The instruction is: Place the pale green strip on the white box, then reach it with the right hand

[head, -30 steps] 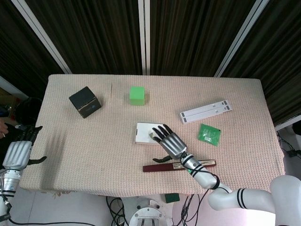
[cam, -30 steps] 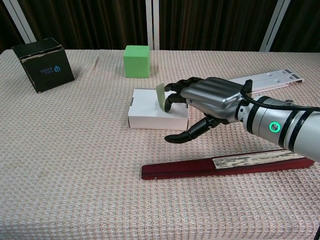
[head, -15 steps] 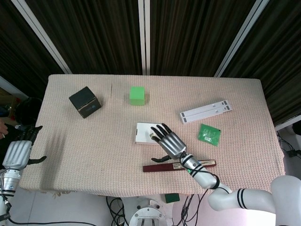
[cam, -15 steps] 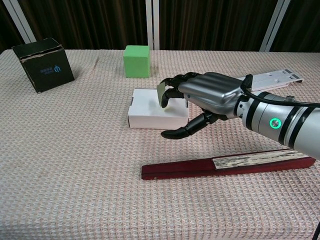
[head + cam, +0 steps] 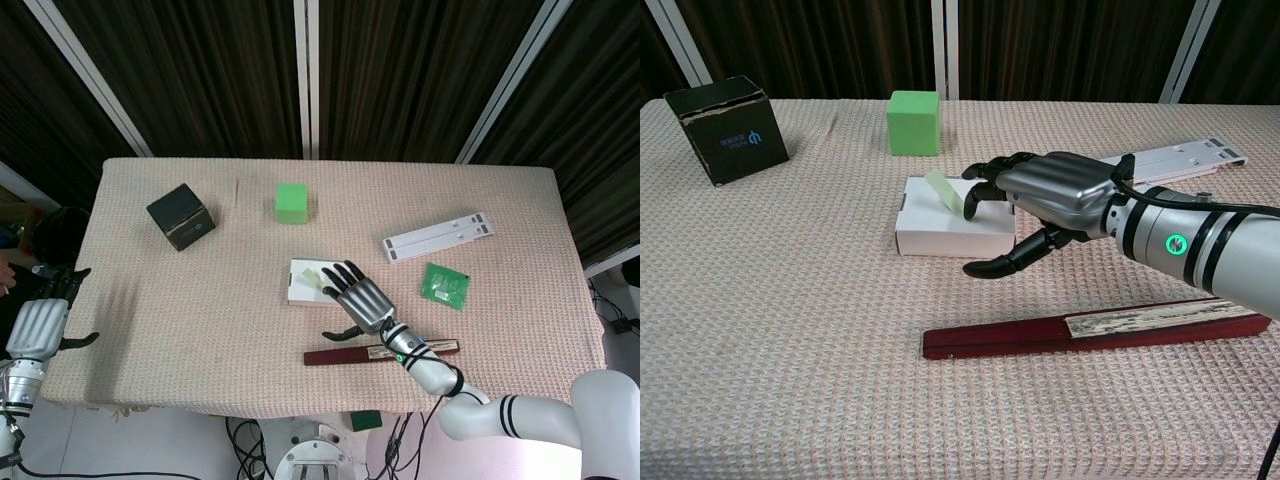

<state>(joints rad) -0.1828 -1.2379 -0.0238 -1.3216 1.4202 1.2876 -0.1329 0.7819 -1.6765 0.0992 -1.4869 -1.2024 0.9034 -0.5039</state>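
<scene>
- Now right hand (image 5: 1045,195) hovers over white box (image 5: 940,235), fingers spread, nothing gripped.
- Pale green strip (image 5: 946,192) lies on box top, at its fingertips.
- Left hand (image 5: 38,322) far off at table (image 5: 200,320) edge, fingers apart, empty.

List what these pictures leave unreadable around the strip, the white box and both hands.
- Pale green strip: its right end is covered by the right hand in the chest view, so contact is unclear; tiny in the head view.
- White box: right edge behind the fingers.
- Left hand: absent from the chest view, small at the head view's edge.
</scene>
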